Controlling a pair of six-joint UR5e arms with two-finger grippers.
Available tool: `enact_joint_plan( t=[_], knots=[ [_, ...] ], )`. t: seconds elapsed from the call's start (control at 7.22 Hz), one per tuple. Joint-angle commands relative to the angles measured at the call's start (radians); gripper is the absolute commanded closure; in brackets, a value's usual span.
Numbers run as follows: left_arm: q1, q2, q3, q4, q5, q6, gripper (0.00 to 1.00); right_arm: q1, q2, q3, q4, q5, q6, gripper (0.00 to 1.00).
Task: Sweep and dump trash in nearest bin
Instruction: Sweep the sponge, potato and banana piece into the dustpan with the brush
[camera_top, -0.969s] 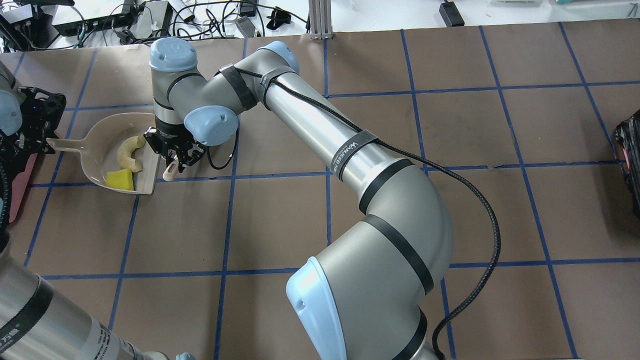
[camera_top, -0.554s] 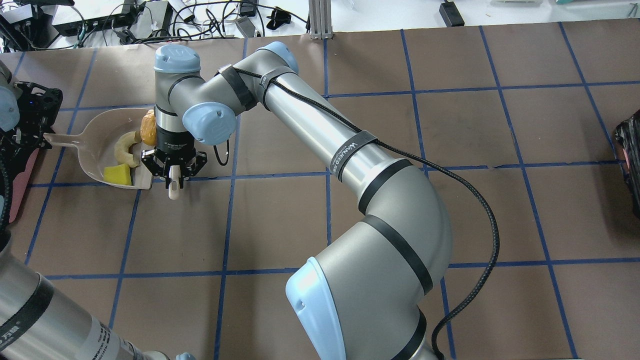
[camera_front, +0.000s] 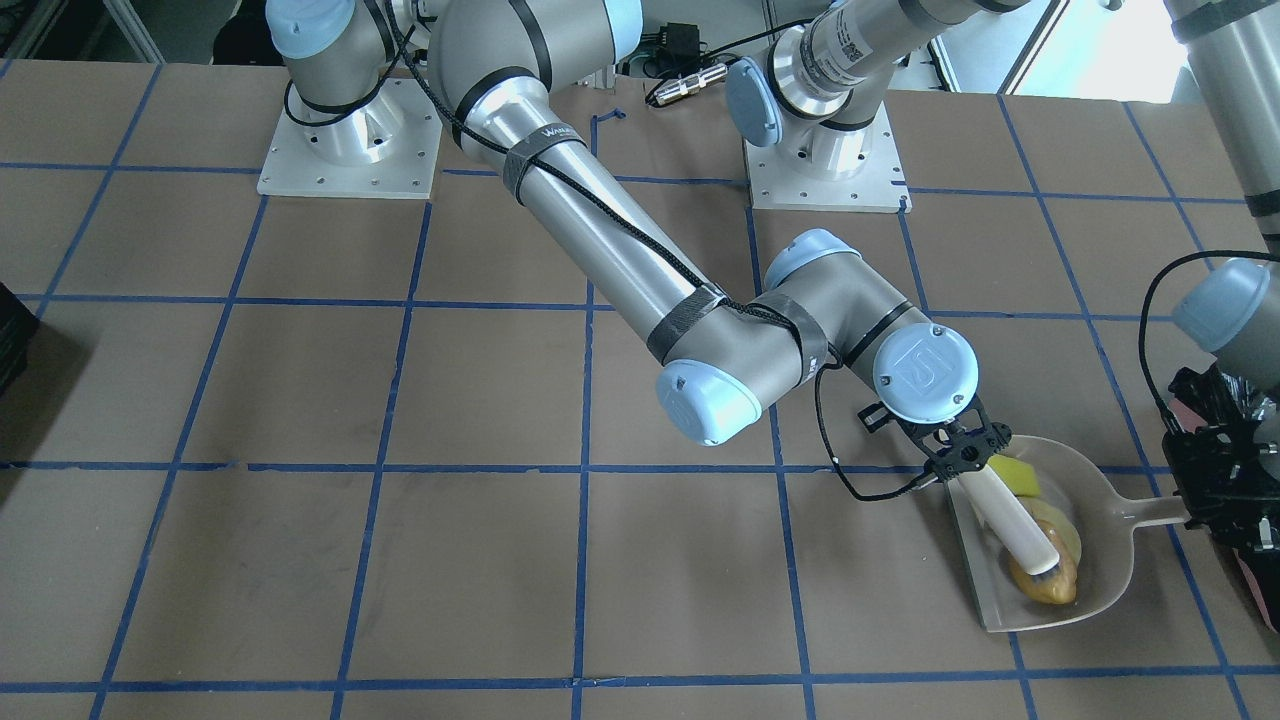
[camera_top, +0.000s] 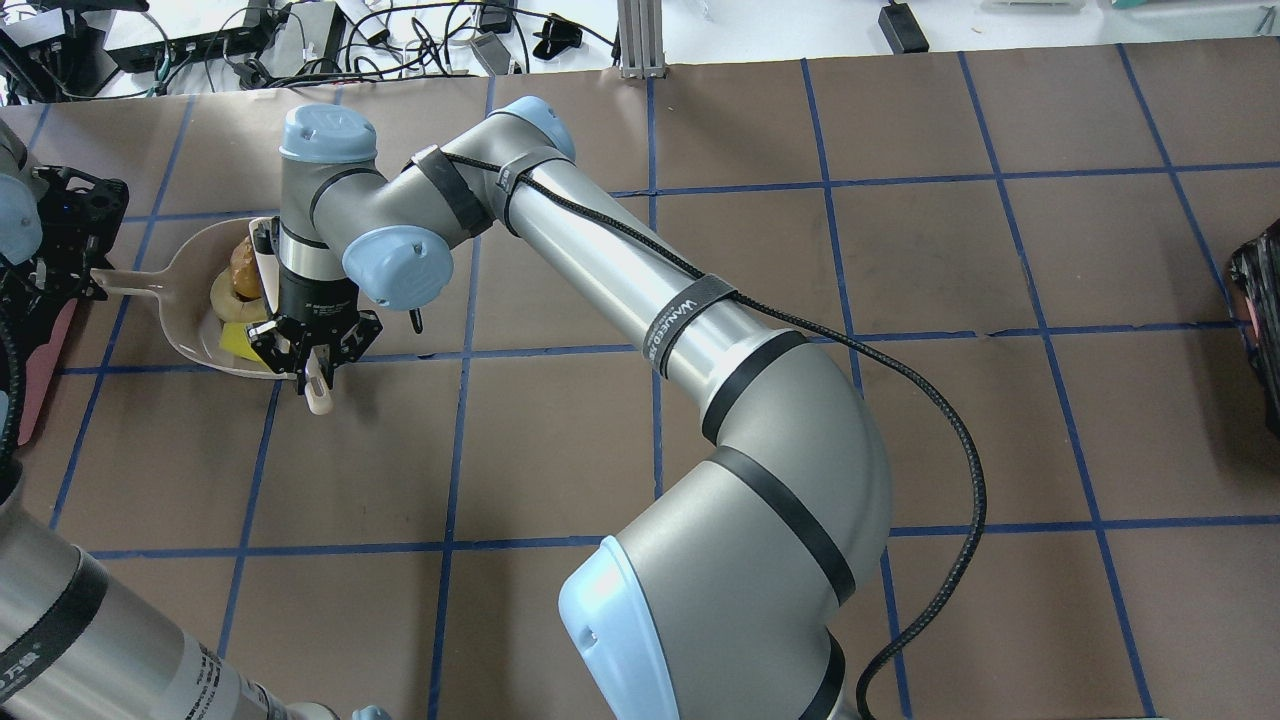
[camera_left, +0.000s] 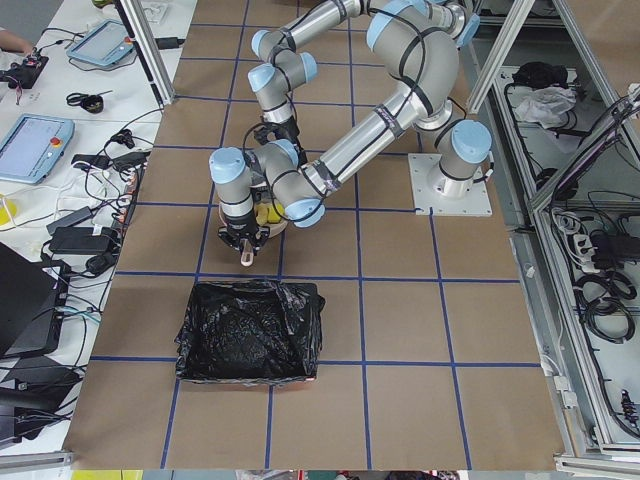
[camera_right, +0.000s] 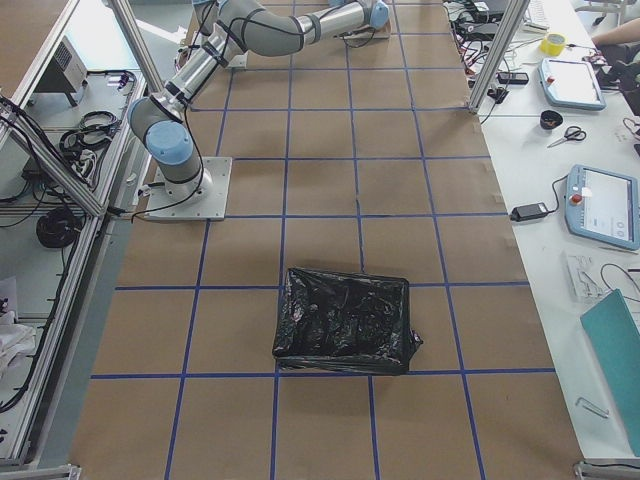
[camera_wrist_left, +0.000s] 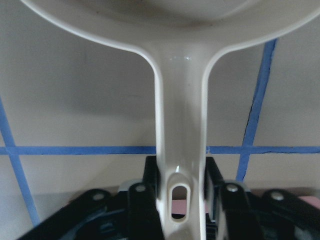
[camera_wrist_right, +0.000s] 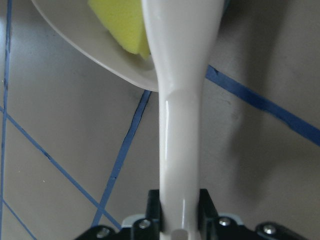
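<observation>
Overhead, front, sides — wrists close on dustpan (camera_wrist_left: 180, 100)

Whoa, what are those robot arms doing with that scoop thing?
They're sweeping up. The right gripper holds a white brush, its bristle end inside the dustpan. The left gripper holds the dustpan's handle. All three bits of trash, a yellow wedge, a pale slice and an orange lump, lie in the pan. Nothing has been dumped in the bin yet.
</observation>
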Motion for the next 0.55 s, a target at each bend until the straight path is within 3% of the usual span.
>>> enact_joint_plan(
  t=[0.0, 0.14, 0.42],
  knots=[
    [0.001, 0.0, -0.002, 0.001, -0.016, 0.001, 1.0, -0.014, -0.059, 0.034, 0.052, -0.014, 0.161, 1.0],
    [0.001, 0.0, -0.002, 0.001, -0.024, 0.001, 1.0, -0.034, -0.112, 0.069, 0.13, -0.028, 0.229, 1.0],
    [0.001, 0.0, -0.002, 0.002, -0.025, 0.003, 1.0, -0.068, -0.234, 0.219, 0.158, -0.077, 0.314, 1.0]
  ],
)
